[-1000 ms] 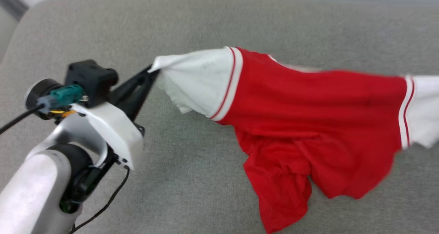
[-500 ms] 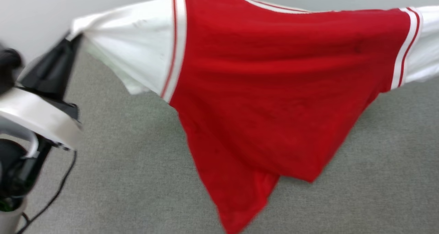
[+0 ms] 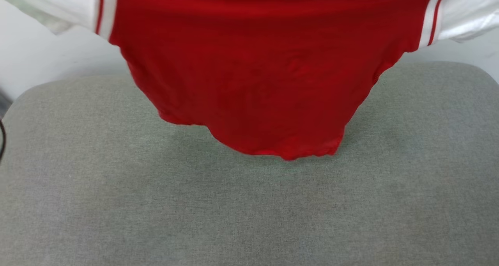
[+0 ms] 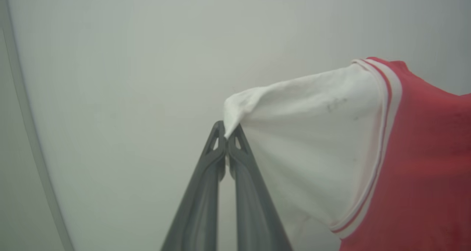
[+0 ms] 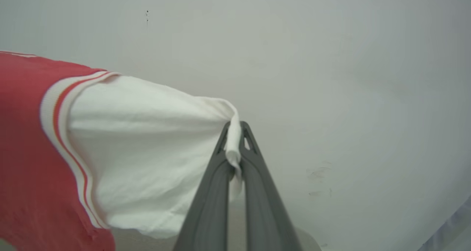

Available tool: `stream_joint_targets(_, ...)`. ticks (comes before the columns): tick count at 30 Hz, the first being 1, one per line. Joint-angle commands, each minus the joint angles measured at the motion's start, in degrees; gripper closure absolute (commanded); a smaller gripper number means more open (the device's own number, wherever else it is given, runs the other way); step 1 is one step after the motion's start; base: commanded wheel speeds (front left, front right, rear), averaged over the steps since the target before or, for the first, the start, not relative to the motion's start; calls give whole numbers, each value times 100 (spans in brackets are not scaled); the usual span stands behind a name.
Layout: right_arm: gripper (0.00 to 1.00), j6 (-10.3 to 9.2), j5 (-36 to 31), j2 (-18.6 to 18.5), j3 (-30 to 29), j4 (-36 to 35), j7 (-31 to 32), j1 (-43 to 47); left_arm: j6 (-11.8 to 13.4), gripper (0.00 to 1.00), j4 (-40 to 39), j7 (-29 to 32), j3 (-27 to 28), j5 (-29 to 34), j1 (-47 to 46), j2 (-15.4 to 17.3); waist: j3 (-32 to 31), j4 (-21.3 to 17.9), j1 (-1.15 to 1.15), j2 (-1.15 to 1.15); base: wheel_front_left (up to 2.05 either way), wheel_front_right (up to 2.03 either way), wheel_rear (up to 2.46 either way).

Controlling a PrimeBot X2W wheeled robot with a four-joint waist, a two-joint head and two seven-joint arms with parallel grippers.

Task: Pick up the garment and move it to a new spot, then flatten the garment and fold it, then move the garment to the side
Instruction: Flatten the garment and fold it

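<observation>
- The upper middle of the head view is blocked by the garment (image 3: 249,75), which is hung as a broad red curtain, stretched wide from side to side.
- Its lower edge is held close above the grey cushion (image 3: 249,211); whether a gap is left beneath cannot be told.
- Open cushion surface is offered in front of that edge and to both sides of it.
- A dark cable (image 3: 2,137) is seen at the left edge of the head view.
- Beyond the left gripper (image 4: 226,133), which is clamped on a white sleeve tip, open air is bounded by a pale wall (image 4: 110,78).
- Likewise, open air up to the wall is found beyond the right gripper (image 5: 235,133), which is clamped on the other sleeve.
</observation>
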Motion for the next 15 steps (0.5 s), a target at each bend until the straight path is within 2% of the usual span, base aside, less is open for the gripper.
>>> stream_joint_targets(1,100,-4,11,50,43,-39,-23,-81,38,100,-20,-41,59,2,-78,43,14,-14,0,0,0,0,0)
stream_joint_targets(8,100,-4,-123,135,81,-146,-159,-453,58,100,69,-66,113,-27,-481,96,271,-48,0,0,0,0,0)
stream_joint_targets(15,100,-4,-283,64,204,70,-291,-1006,-42,100,538,-110,-33,30,-1112,189,903,-37,0,0,0,0,0)
